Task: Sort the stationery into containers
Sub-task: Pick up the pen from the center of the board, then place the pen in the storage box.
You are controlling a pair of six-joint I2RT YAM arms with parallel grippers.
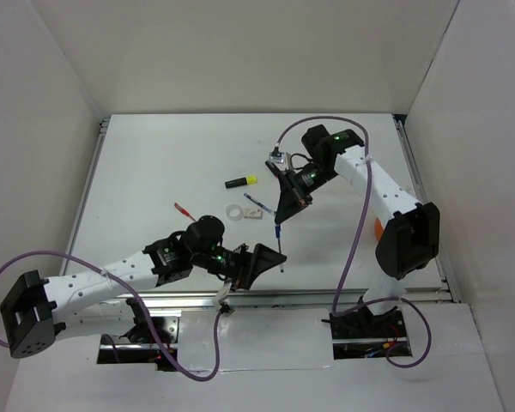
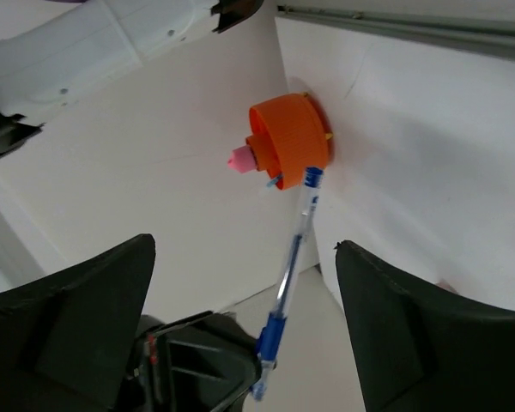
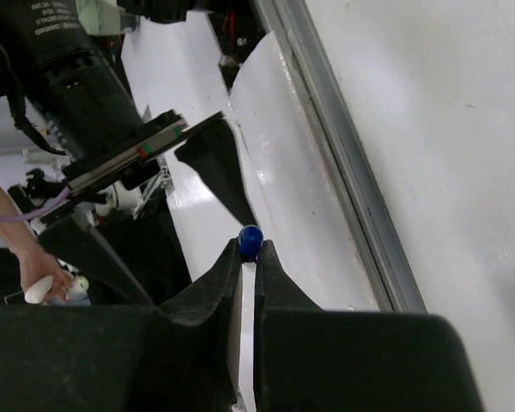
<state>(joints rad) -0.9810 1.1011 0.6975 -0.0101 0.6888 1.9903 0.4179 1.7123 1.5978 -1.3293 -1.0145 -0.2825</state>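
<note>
Now in the air: one blue pen, near the middle of the top view, hanging down from the right gripper.
Right gripper jaws: pressed together on the blue end of that pen.
Left gripper: jaws wide apart, holding nothing. In its own view the pen shows between the two dark fingers, but I cannot tell if it is really inside them.
Orange cup: upper middle of the left wrist view. In the top view it peeks out at the right, mostly hidden behind the right arm. A pink tube pokes out of it.
Risk, slipping: only the very end of the pen is pinched, so the long pen may swing, slide out and fall.
Risk, bumping: the two grippers are close. If the left one shuts off target, it may knock the pen sideways or hit the other fingers.
Risk, cup: the cup is small, so a tilted pen may hit the rim and tip it over.
Count, blue pens: two, the held one and a second blue pen on the table.
Count, red pen: one.
Count, highlighters: two, one with a yellow cap.
Count, tape ring: one.
Count, eraser: one.
Count, cups: one.
Count, pink tubes: one.
</note>
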